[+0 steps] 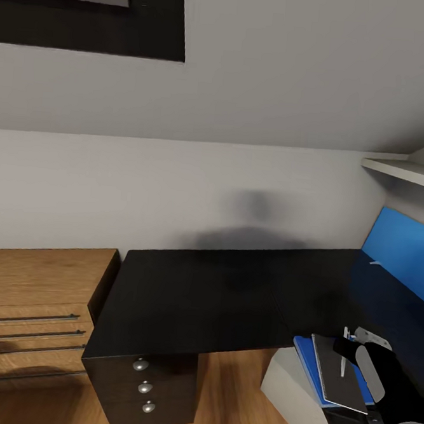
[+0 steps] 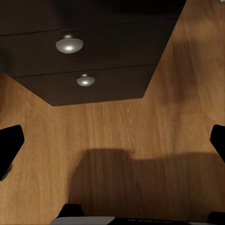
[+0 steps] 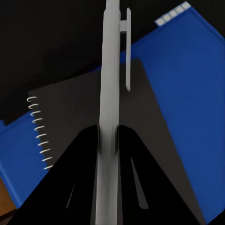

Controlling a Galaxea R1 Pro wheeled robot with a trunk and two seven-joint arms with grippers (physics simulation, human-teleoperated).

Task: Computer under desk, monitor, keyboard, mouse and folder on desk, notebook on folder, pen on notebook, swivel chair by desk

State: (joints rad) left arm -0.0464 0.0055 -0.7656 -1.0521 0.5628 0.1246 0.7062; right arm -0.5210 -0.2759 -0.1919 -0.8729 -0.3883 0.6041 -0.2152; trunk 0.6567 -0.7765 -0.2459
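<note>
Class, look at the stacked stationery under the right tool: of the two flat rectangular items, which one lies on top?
The grey spiral-bound notebook lies on top; the bright blue folder sits beneath, its edges sticking out around it. The right tool holds the pen above both.

Folder (image 1: 306, 363) partly under notebook (image 1: 333, 374)

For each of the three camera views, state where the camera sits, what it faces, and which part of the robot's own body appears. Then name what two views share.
Head view: high on the robot, looking down over the black desk, its drawers and the wall; the right gripper shows.
Left wrist view: near the left gripper, facing the wood floor and drawer knobs; black fingertips spread wide apart.
Right wrist view: looking along fingers clamped on the pen, above the notebook and folder.
Shared: head and right wrist views both show pen, notebook, folder.
</note>
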